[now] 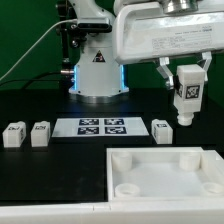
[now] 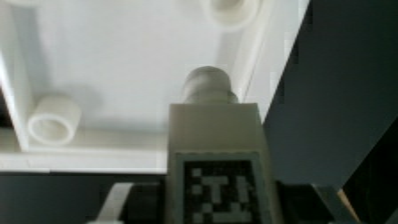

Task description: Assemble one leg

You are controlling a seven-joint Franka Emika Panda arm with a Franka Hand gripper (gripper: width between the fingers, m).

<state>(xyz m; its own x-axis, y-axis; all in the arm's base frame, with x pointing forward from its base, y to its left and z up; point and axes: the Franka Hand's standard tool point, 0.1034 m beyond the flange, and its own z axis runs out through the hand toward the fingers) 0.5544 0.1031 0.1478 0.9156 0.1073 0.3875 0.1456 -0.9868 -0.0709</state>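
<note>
Tray-like part (image 1: 160,153) in front, one leg (image 1: 186,98) gripped above it

One tray-like part is seen nearest the exterior camera; two round sockets (image 2: 54,120) are counted on it in the wrist view. One leg is held upright over its far edge, pinched between the jaws of the gripper (image 1: 186,80), which are pressed against its sides. Three small tagged cubes (image 1: 13,133) and one marker board (image 1: 103,126) are laid on the table (image 1: 40,190).

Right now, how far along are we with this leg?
Done: the hand holds the leg clear of the table. In hand: the wrist view shows its tip aimed at the white tray-like part. Left: the leg is not yet seated; it likely goes into a round corner fitting and gets fastened.
</note>
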